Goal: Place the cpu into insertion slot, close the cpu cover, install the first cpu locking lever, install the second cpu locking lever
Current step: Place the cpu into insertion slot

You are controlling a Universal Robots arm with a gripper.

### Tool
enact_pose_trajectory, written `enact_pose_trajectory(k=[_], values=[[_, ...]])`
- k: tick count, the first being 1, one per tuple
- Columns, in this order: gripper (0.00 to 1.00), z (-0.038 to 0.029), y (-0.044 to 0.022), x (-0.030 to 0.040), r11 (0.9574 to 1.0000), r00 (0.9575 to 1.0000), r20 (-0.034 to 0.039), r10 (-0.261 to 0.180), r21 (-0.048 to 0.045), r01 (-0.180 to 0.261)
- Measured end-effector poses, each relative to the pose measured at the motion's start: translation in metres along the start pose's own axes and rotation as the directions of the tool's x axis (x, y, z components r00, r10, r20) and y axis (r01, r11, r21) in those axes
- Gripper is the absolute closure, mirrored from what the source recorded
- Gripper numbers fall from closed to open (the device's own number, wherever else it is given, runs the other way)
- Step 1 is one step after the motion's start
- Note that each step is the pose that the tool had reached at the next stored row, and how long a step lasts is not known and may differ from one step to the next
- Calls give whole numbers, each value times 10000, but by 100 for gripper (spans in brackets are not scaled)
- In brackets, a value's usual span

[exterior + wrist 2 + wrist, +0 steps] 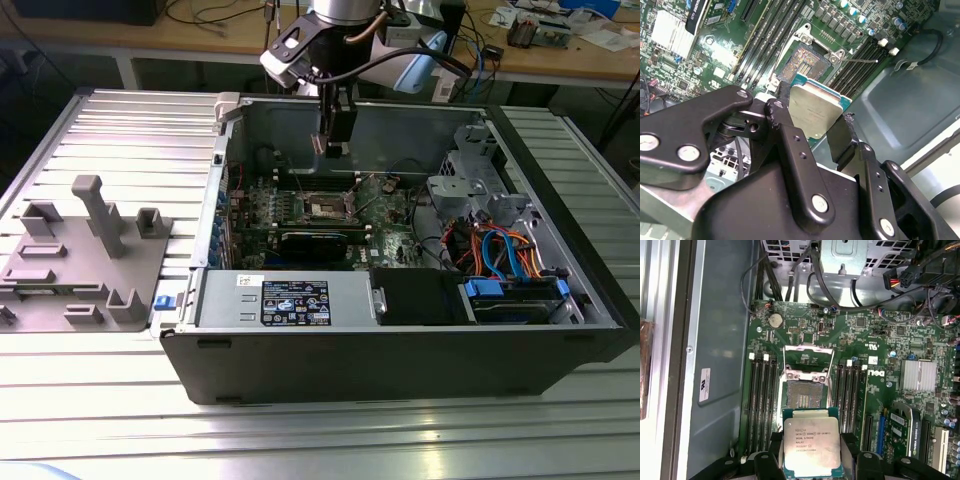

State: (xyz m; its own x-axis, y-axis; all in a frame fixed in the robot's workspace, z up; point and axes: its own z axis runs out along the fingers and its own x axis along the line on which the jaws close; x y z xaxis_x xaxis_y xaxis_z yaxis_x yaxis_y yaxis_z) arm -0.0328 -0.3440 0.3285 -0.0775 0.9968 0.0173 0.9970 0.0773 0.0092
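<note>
Cpu (810,445) clamped by its edges in gripper (333,149), above the open slot (802,397).

Case (400,360) lies open on the table (100,420), filling the exterior view from left of centre out to the right edge, with the green board (385,215) flat inside it. In that view the gripper hangs at twelve o'clock of the slot, apart from it. Its fingers are closed on two opposite edges of the cpu, whose silver face shows in the first wrist view. Cover (808,373) looks swung open, leaving the contacts bare. The cpu seems light, thin and stiff, with a smooth metal lid that could slip. I judge the side edges the right hold, since its underside and the slot's fine contacts look easily damaged.
</note>
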Motion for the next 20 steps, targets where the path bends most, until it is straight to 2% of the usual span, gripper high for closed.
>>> enact_pose_trajectory(k=[20], values=[[46,1,0,0,9995,9995,2,301,-6,-301]])
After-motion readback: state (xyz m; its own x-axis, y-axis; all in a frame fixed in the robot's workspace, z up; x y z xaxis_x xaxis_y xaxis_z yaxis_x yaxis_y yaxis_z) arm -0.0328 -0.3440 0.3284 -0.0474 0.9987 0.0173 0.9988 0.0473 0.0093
